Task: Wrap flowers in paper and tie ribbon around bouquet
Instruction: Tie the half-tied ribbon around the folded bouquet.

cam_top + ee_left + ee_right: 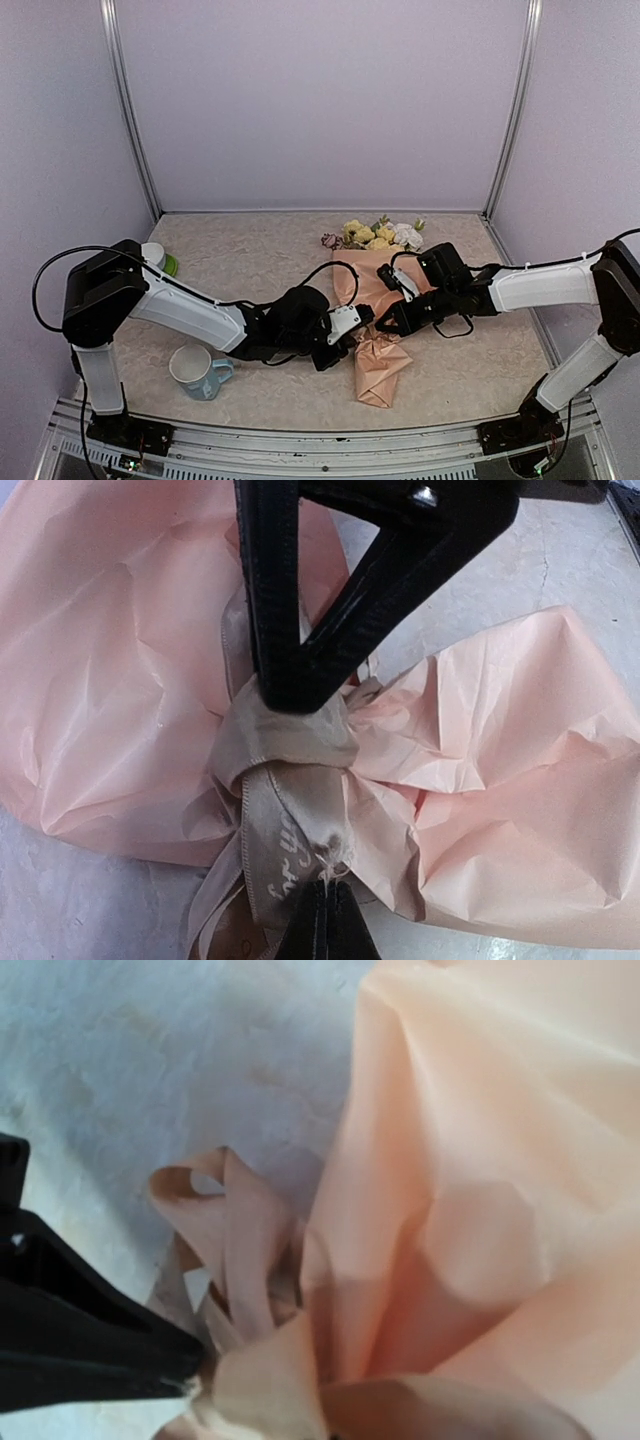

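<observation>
- The table [260, 260] carries everything; the bouquet [362, 285] lies on it right of centre, heads toward the far wall and tail toward the near edge.
- The paper [378, 370] is already gathered round the stems. It is pinched in at a waist and flares out crumpled on the near side.
- The flowers [378, 235], yellow and white with some pink, poke out of the far end of the wrap.
- A mug [198, 372] stands near the left arm's base, well apart from the work.
- The right gripper [190, 1385] has its fingers pressed together on the ribbon at the waist, coming in from the right.
- The left gripper [320, 915] is likewise closed, nipping a frayed tail of ribbon just beside the knot.
- The ribbon [290, 820] circles the waist of the paper, with a crossing band and a loose loop standing up to one side.
- I judge the tying step to be in hand, wrapping being done.
- Next, I think, the two grips should let go of the ribbon. They should move gently, since the thin paper could tear or the tail slip free.
</observation>
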Robot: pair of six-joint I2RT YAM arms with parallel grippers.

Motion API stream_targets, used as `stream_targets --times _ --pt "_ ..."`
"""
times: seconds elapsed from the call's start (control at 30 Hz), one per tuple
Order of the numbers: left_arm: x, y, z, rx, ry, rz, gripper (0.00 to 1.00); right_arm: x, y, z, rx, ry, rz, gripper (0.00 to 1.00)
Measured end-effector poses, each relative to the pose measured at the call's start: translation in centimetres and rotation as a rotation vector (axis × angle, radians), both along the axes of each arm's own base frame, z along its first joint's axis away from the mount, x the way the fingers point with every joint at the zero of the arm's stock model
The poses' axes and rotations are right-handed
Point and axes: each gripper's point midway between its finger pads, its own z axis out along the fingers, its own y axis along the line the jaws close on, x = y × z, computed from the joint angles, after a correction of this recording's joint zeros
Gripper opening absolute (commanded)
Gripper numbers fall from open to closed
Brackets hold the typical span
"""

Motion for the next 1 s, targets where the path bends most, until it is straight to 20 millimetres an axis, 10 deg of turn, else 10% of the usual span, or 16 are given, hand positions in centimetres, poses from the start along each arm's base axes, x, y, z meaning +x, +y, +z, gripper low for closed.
stream_targets --times 0.27,0.6,1.0 --pt "-1.0 1.1 0.4 -0.004 0.010 -0.032 0.40 -0.4 0.3 0.2 0.018 0.009 0.026 0.00" --pt "-1.2 -0.7 2.8 -0.064 -0.041 -0.073 0.37 -0.6 0.4 0.3 0.026 0.014 0.034 0.00" --pt "-0.3 -2.1 0.9 -0.007 -0.025 -0.060 0.19 -0.6 0.4 0.3 0.025 0.015 0.034 0.00"
